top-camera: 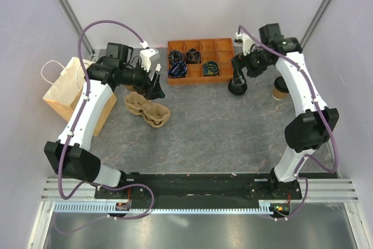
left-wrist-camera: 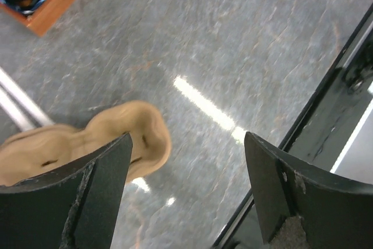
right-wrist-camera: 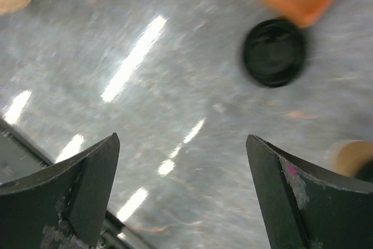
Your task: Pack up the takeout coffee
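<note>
Paper bag point(top-camera: 58, 90): stands far to the left of the orange tray, beside the left arm.
Left gripper point(left-wrist-camera: 186, 144): left of the orange tray, over the far end of the cup carrier. Its jaws are spread apart above the table and part of the cup carrier, so it grips nothing.
Cup carrier point(top-camera: 147, 109): a tan pulp carrier lying on the grey table point(top-camera: 221, 132), left of the orange tray and nearer the arm bases. Its wells are empty.
Orange tray point(top-camera: 201, 61): sits at the far side of the table. It is divided into compartments, and several hold dark bundled items.
Black lid point(top-camera: 238, 88): lies flat on the table just off the orange tray's near right corner.
Right gripper point(right-wrist-camera: 182, 138): close to the black lid, off the orange tray's right end. Its jaws are released wide and hold nothing.
Takeout coffee point(top-camera: 280, 88): stands upright on the table to the right of the orange tray, past the black lid. It is clear of both grippers and well apart from the cup carrier.
</note>
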Motion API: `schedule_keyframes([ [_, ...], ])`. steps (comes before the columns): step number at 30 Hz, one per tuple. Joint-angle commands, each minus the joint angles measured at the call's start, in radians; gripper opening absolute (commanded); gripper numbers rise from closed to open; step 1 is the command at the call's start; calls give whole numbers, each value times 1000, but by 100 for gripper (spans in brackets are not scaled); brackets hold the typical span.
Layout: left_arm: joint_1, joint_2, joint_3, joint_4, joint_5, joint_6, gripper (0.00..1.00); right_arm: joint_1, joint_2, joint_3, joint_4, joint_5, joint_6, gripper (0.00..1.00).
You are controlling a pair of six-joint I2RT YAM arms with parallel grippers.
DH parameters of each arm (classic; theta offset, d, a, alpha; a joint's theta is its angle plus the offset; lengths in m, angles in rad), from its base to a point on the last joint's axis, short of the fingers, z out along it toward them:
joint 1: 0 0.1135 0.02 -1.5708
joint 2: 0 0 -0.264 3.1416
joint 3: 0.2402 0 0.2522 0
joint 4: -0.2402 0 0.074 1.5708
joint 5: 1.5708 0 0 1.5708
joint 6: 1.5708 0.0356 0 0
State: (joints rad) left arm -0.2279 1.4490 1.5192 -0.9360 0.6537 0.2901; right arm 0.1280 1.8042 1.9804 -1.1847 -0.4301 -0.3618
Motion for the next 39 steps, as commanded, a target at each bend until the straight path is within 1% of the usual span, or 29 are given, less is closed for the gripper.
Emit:
schedule_keyframes([
  [1,39,-25,72,-196,2,338,86,73,-65,-185,83,-45,55,98],
  [2,41,-27,52,-210,-67,375,84,88,-71,-237,94,-44,61,98],
  [3,44,-32,39,-218,-90,455,83,117,-72,-255,108,-42,64,98],
  [5,50,-53,-19,-224,-129,545,80,142,-72,-290,120,-36,70,98],
  [6,52,-59,-39,-224,-135,640,80,159,-68,-298,128,-36,76,98],
  [8,50,-73,-98,-228,-143,733,79,180,-63,-310,131,-36,80,98],
  [9,52,-76,-117,-233,-143,827,78,186,-59,-311,132,-35,83,98],
  [11,53,-82,-175,-245,-129,933,75,199,-52,-313,134,-35,86,98],
  [12,62,-85,-194,-247,-120,1034,74,202,-51,-313,134,-35,87,98],
  [13,65,-87,-214,-245,-115,1085,73,205,-49,-315,134,-35,89,98],
  [14,70,-81,-247,-247,-114,1174,72,208,-48,-315,135,-33,90,98],
  [16,90,-67,-280,-256,-117,1262,70,208,-46,-316,134,-33,90,98],
  [17,108,-58,-289,-262,-111,1352,69,211,-46,-316,134,-32,92,98],
  [20,128,-44,-310,-248,-88,1452,68,210,-42,-321,132,-32,93,98],
  [29,170,74,-269,-169,-135,1517,66,211,-28,-321,134,-39,103,98],
  [32,173,105,-272,-121,-157,1499,65,211,-22,-318,134,-39,104,98],
  [39,194,145,-272,-40,-160,1472,65,213,-8,-310,134,-39,104,98],
])
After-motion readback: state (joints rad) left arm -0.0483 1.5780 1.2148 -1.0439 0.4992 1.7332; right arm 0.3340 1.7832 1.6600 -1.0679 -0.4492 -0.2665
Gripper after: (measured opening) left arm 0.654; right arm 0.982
